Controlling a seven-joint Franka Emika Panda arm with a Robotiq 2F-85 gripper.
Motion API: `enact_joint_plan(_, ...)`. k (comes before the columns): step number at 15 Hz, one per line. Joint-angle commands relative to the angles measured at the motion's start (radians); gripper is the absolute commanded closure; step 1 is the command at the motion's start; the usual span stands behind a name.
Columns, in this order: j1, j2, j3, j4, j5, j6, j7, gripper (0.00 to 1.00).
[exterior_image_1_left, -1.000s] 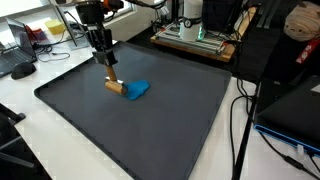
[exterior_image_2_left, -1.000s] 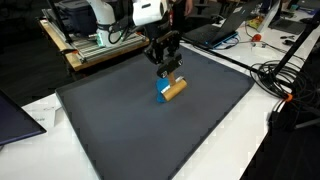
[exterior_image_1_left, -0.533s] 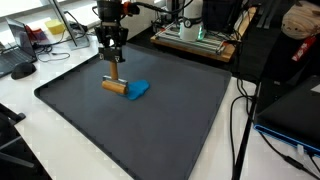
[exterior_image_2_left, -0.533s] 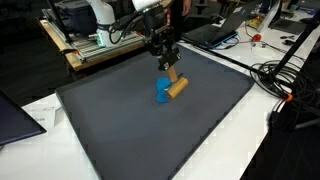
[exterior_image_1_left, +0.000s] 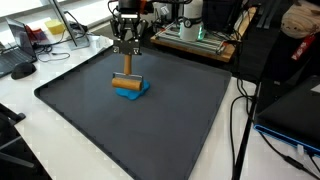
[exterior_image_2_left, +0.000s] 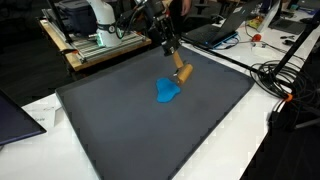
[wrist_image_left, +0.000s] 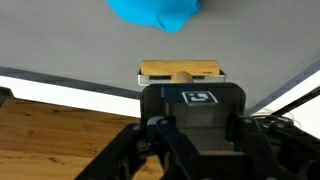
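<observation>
Pinching tan wooden roller cylinder (exterior_image_2_left: 185, 74) by stem in gripper (exterior_image_2_left: 171, 50) | lifted, swung off squashed blue lump (exterior_image_2_left: 168, 93) since a second ago | likely no contact now

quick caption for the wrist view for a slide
Claw shut on a wooden roller over a dark mat, a blue object lying just beyond it.

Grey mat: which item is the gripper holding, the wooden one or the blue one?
The tan wooden T-shaped tool: the gripper is shut on its stem. The squashed blue lump lies free on the dark grey mat, apart from it.
</observation>
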Motion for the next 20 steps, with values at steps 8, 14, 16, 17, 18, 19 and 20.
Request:
enact_joint_plan(8, -0.020, -0.026, -0.071, -0.022, 0.426, -0.106, -0.633, 0.77)
enact_joint_plan(14, -0.036, 0.028, -0.113, -0.032, 0.481, -0.195, -0.711, 0.52)
enact_joint_plan(16, -0.044, 0.053, -0.119, -0.027, 0.482, -0.203, -0.715, 0.52)
enact_joint_plan(17, -0.044, 0.059, -0.119, -0.023, 0.482, -0.203, -0.715, 0.52)
enact_joint_plan(18, -0.043, 0.061, -0.118, -0.020, 0.482, -0.203, -0.715, 0.52)
enact_joint_plan(19, -0.043, 0.061, -0.118, -0.019, 0.482, -0.203, -0.715, 0.52)
enact_joint_plan(20, -0.043, 0.061, -0.118, -0.018, 0.482, -0.203, -0.715, 0.52)
